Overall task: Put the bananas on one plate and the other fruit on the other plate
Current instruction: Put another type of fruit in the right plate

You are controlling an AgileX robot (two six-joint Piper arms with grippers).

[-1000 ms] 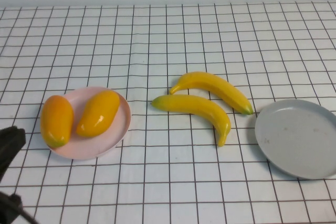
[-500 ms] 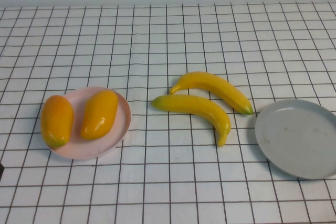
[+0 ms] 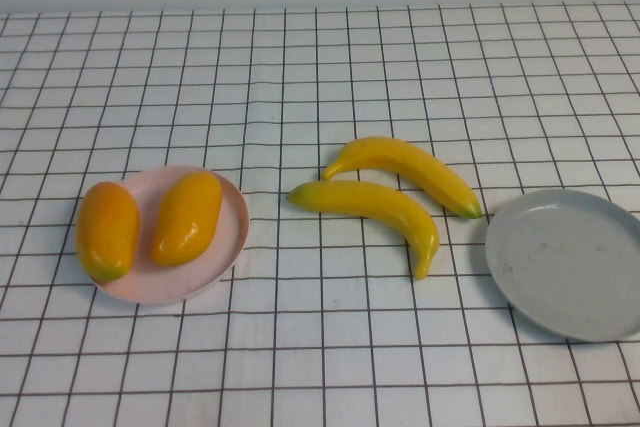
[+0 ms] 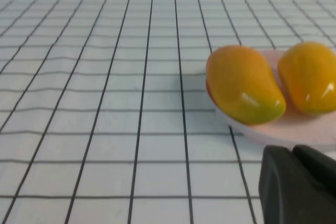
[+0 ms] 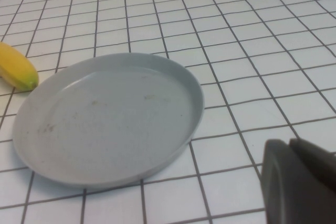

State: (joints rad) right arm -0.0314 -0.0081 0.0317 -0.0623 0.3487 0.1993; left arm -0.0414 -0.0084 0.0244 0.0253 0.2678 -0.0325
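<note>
Two mango-like fruits (image 3: 107, 230) (image 3: 187, 217) lie side by side on the pale pink plate (image 3: 225, 247) at the left. Two bananas (image 3: 410, 169) (image 3: 380, 205) lie on the checked cloth in the middle, next to each other. The grey plate (image 3: 570, 262) at the right is empty. Neither gripper shows in the high view. The left gripper (image 4: 294, 153) is shut and empty, low near the pink plate (image 4: 283, 132) and its fruits (image 4: 244, 85) (image 4: 310, 77). The right gripper (image 5: 290, 145) is shut and empty beside the grey plate (image 5: 110, 116); a banana tip (image 5: 16, 72) shows past it.
A white cloth with a black grid (image 3: 300, 67) covers the table. A pale wall runs along the far edge.
The left arm's dark shape at the lower left of the high view has drawn back out of view. The right-hand fruit on the pink plate has turned slightly; the other fruits and plates have not moved.
</note>
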